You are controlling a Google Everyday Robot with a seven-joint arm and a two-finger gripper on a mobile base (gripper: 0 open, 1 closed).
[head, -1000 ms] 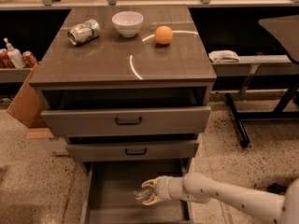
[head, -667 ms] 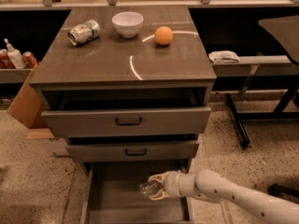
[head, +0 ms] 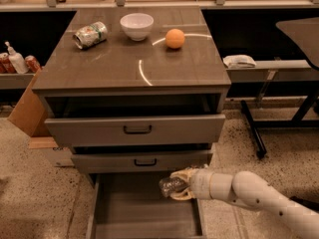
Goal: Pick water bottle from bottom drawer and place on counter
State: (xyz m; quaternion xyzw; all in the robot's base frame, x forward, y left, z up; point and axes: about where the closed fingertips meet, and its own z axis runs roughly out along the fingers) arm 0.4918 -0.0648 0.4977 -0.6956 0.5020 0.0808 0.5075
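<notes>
Grey-brown wood-grain counter [head: 114,66] above open grey bottom drawer [head: 144,213].
Grips small clear crinkled plastic water bottle [head: 168,185] in cream two-finger gripper [head: 179,187] over the drawer's right side.

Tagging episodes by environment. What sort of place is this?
Probably an office kitchenette or lab mock-up: a drawer cabinet whose counter holds a bowl, an orange and a crushed can, on a speckled floor, with bottles on a side shelf. The hand grips the water bottle over the bottom drawer.
</notes>
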